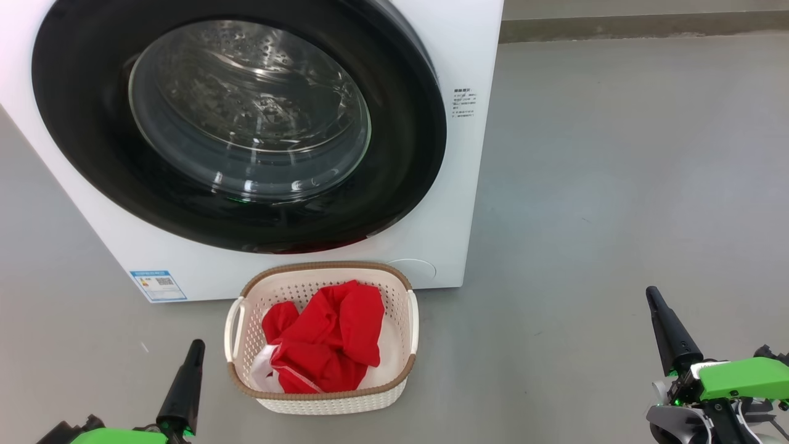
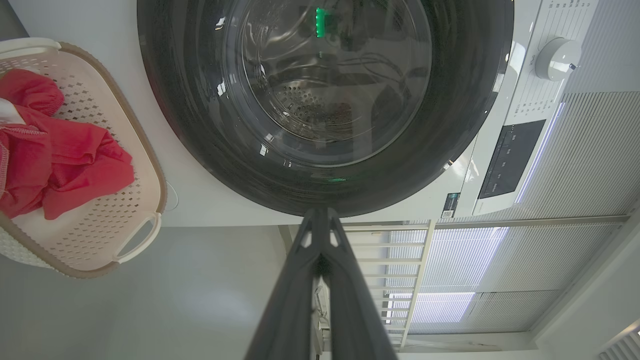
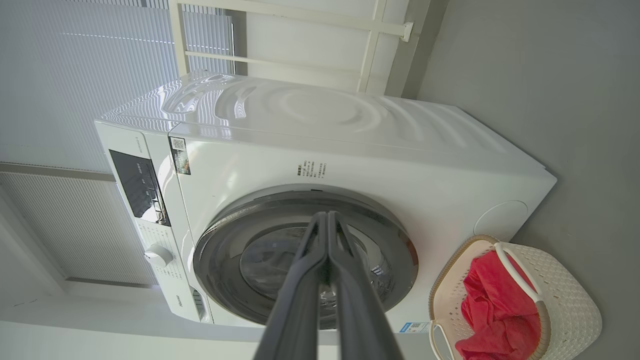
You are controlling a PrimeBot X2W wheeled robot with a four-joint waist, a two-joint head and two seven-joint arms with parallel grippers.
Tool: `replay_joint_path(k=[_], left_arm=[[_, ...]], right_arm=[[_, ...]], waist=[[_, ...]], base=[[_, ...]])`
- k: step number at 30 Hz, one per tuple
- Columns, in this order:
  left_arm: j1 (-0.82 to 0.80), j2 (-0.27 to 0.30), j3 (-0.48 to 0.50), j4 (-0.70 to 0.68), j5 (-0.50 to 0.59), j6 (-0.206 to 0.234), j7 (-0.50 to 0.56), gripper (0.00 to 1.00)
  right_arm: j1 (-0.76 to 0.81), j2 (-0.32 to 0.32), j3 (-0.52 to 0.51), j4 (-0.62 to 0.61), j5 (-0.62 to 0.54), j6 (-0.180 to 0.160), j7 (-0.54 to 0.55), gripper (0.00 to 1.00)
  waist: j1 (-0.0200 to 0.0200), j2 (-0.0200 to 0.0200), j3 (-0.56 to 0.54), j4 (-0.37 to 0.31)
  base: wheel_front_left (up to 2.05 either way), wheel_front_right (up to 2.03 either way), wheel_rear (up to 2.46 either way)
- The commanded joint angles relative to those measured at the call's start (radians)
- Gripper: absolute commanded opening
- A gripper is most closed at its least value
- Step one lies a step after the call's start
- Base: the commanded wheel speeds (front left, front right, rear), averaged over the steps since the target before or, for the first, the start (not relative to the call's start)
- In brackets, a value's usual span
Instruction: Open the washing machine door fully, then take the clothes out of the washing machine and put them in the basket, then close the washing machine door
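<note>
Red clothes [image 1: 330,336] in the basket [image 1: 327,404], lower centre, look soft and light, best pinched at a top fold; left fingers [image 1: 183,385] and right fingers [image 1: 672,339] clenched, empty.

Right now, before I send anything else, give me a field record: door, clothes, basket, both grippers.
washing machine door: looks closed against the front of the washing machine
inside: no red fabric seen through the door glass
clothes: red heap lying in the basket
basket: on the floor just in front of the machine, below the door
left gripper: shut, empty, apart from the basket
right gripper: shut, empty, well off to the basket's right
</note>
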Motion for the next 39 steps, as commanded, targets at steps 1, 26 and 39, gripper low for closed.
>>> replay_joint_path(k=[1,26,39], left_arm=[[-0.042,0.010,0.036,-0.021,-0.007,-0.007,0.003,0.00],[-0.042,0.010,0.036,-0.021,-0.007,-0.007,0.003,0.00],[-0.042,0.010,0.036,-0.021,-0.007,-0.007,0.003,0.00]], right_arm=[[-0.043,-0.015,0.014,-0.024,0.007,-0.001,0.006,0.00],[-0.043,-0.015,0.013,-0.024,0.006,-0.001,0.006,0.00],[-0.043,-0.015,0.013,-0.024,0.006,-0.001,0.006,0.00]], waist=[[0.0000,0.0000,0.000,0.000],[0.0000,0.0000,0.000,0.000],[0.0000,0.0000,0.000,0.000]], base=[[0.00,0.00,0.00],[0.00,0.00,0.00],[0.00,0.00,0.00]])
